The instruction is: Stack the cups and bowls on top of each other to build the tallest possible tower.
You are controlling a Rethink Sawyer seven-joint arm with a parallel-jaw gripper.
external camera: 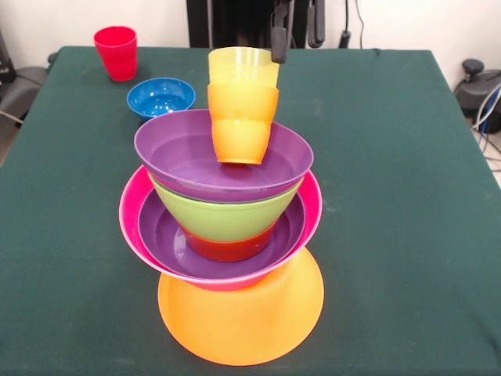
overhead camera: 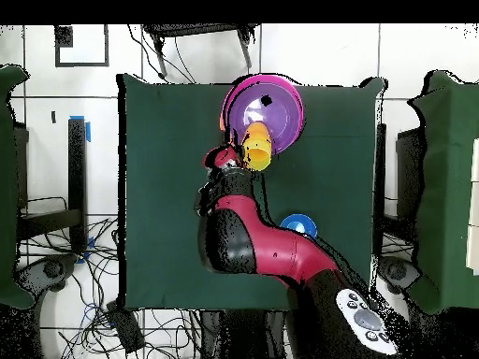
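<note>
The tower stands at the near middle of the table in the front view. Its base is an upturned orange bowl (external camera: 243,321). Above it come a hot pink bowl (external camera: 311,205), a purple bowl (external camera: 166,239), a small red-orange bowl (external camera: 227,249), a lime green bowl (external camera: 223,218) and a second purple bowl (external camera: 176,149). An orange cup (external camera: 241,117) stands in the top bowl with the pale yellow cup (external camera: 243,66) on it. My gripper (external camera: 297,35) is open, with one finger (external camera: 279,39) at the yellow cup's right rim. From overhead the gripper (overhead camera: 225,161) is beside the cups (overhead camera: 255,150).
A red cup (external camera: 116,52) stands upright at the far left corner of the green table (external camera: 391,196). A small blue bowl (external camera: 161,97) sits open side up near it, and also shows overhead (overhead camera: 297,224) beside the arm (overhead camera: 271,248).
</note>
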